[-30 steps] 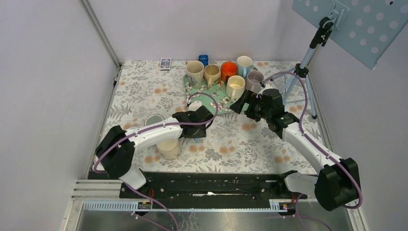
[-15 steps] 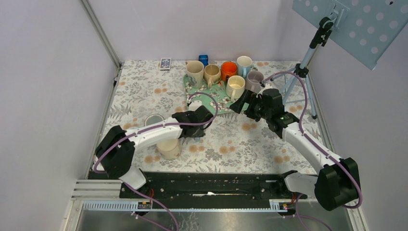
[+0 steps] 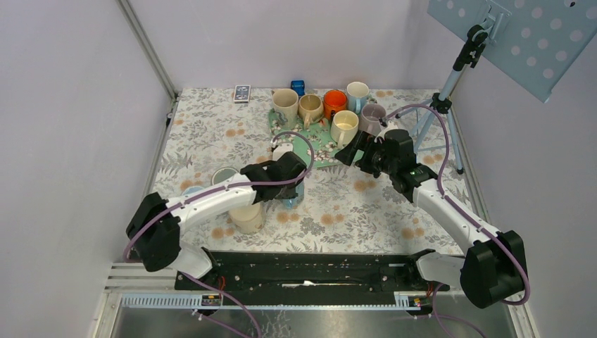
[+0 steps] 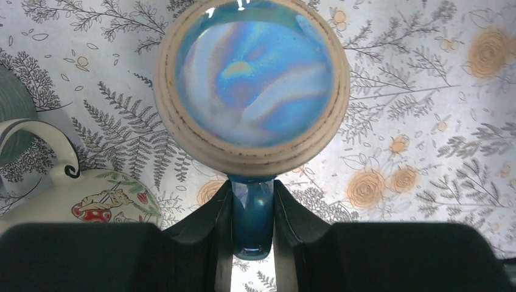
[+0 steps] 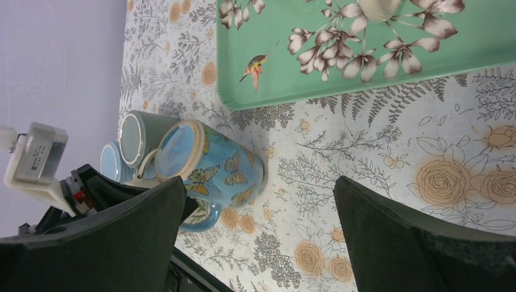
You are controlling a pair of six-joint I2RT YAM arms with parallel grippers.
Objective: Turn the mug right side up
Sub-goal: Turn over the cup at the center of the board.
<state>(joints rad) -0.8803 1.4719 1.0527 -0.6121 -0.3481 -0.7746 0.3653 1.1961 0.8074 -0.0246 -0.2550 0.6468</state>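
**Handle gripped, mug not flipped yet**

The left gripper [image 4: 252, 194] is clamped on the handle [image 4: 251, 228] of the blue butterfly mug [image 4: 252, 79]. The mug is mid-tabletop, just toward the near edge from the near left corner of the green tray [image 3: 318, 153]. A cream mug [image 3: 246, 217] and a grey mug [image 3: 224, 174] sit close on its left.

The base with its tan foot ring faces the left wrist camera, so the mug is still bottom up. The right wrist view shows it tipped. I can't tell if the mouth touches the tabletop.

The right gripper [image 5: 258, 207] is wide open, holds nothing, and hovers over the tray's near edge.

Progress: the grasp is done. The lift has begun; roll over and set down on its base are left.
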